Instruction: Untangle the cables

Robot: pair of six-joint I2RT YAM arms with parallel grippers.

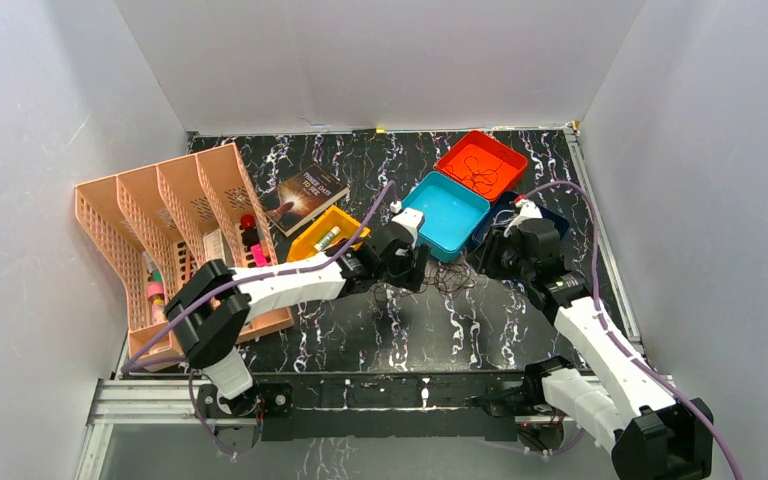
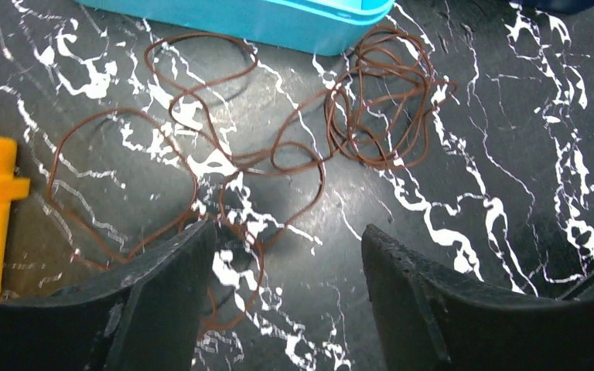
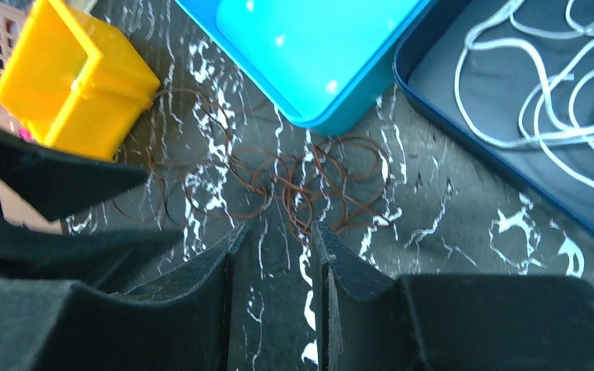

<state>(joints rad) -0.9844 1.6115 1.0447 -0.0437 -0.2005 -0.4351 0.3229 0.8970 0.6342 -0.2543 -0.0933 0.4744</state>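
Now left hand [image 2: 288, 232] spreads over brown cables [image 2: 332, 124], right hand [image 3: 278, 232] narrowly parted; book [image 1: 307, 197] title legible.

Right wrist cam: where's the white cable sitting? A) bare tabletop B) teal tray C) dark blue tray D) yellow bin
C: the white cable lies in loose loops on the floor of the dark blue tray, inside its rim.
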